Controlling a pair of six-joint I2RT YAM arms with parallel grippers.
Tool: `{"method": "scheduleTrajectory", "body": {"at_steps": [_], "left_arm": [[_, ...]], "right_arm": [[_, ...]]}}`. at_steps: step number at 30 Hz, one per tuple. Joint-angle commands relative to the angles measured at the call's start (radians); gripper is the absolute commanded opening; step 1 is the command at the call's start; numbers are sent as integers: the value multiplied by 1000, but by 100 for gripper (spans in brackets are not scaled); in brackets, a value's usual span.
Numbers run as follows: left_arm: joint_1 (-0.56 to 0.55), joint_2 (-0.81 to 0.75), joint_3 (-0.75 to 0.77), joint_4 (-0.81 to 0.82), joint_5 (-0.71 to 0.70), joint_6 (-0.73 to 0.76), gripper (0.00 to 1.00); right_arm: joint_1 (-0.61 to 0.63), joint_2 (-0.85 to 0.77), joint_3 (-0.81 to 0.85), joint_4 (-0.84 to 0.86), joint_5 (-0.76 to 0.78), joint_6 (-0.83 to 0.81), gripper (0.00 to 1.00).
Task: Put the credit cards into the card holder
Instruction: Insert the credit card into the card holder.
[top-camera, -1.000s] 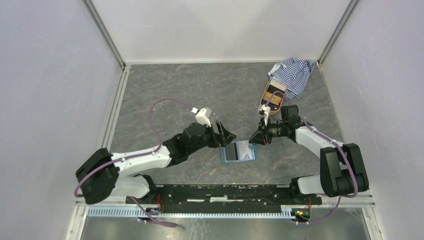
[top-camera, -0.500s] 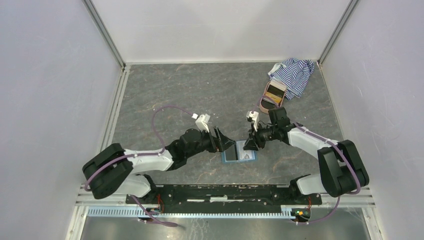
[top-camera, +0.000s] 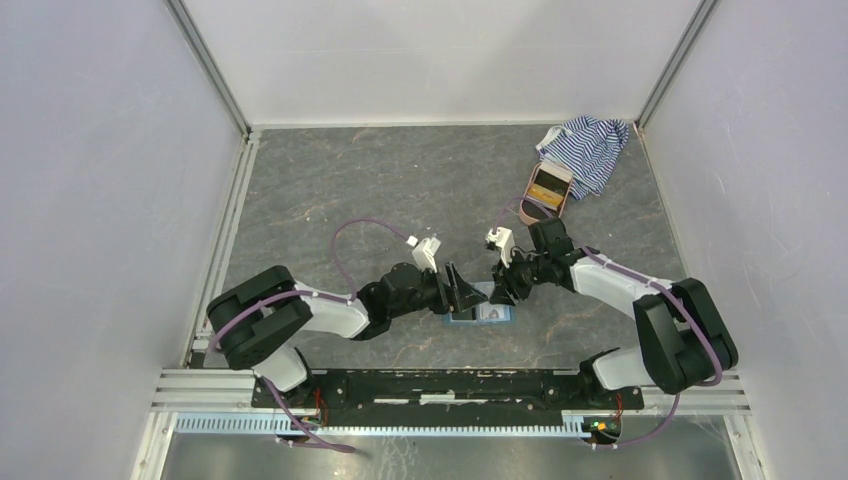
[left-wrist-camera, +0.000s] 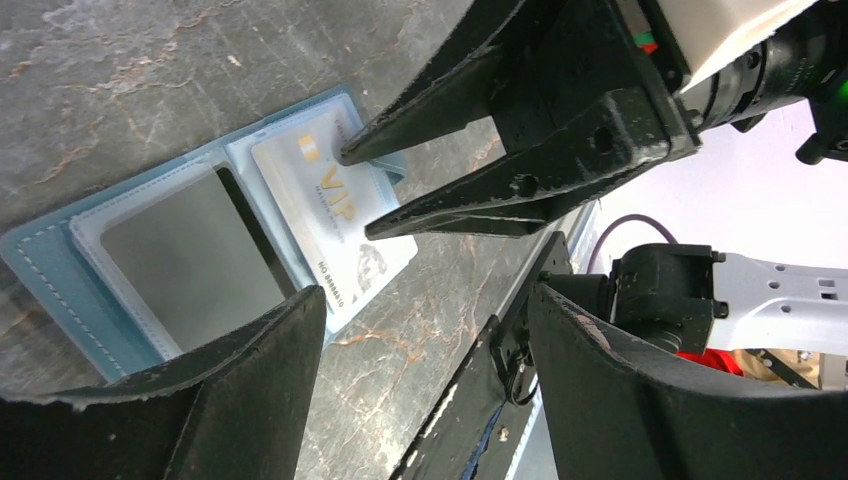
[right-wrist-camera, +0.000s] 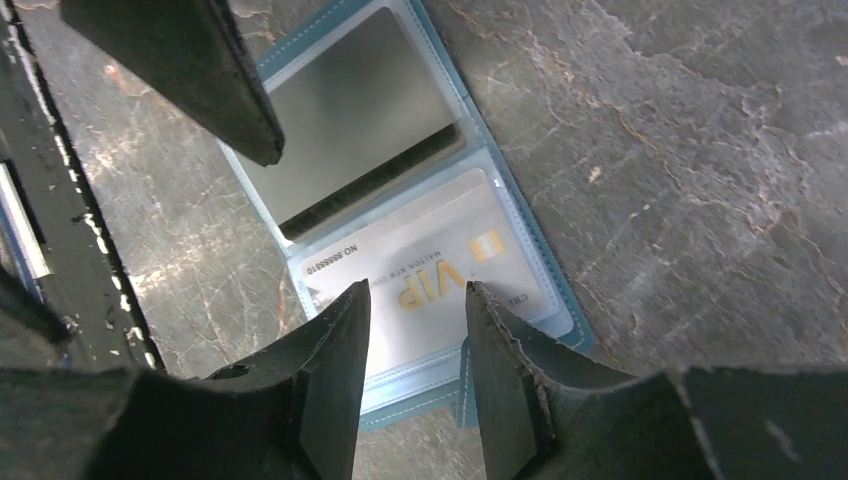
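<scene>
Small teal-blue folding card holder (left-wrist-camera: 45, 260) lay open and flat on the grey marbled table (top-camera: 380, 180), toward the near edge, between my two arms. It had two clear sleeves inside. One held a dark grey plastic card (right-wrist-camera: 350, 110), the other a pale silver-white plastic card with gold "VIP" lettering (right-wrist-camera: 450, 265). Couldn't tell whether the VIP card was fully seated.

My left gripper (left-wrist-camera: 425, 300) was wide open and empty, hanging on the dark-card side. My right gripper (right-wrist-camera: 415, 295) had its jaws partly apart with nothing between them, tips right over the VIP card. Couldn't tell if they touched it. The two grippers faced each other tip to tip, close but apart.

At the far right of the table a pink oval case (top-camera: 548, 190) sat open with tan-gold cards (top-camera: 547, 183) showing inside, just beside a crumpled blue-white striped cloth (top-camera: 590, 145). Both were well apart from the card holder.
</scene>
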Motion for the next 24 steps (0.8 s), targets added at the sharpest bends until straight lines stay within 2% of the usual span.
{"method": "scheduleTrajectory", "body": {"at_steps": [1, 9, 16, 24], "left_arm": [[-19, 15, 49, 11, -37, -22, 80], [-20, 97, 43, 66, -39, -84, 79], [-23, 134, 50, 73, -42, -99, 71], [-32, 133, 85, 5, -48, -69, 67]], "right_arm": [[3, -29, 10, -3, 82, -20, 47], [2, -68, 9, -4, 112, -11, 48], [-25, -52, 12, -7, 90, 21, 48], [-127, -51, 0, 11, -43, 70, 48]]}}
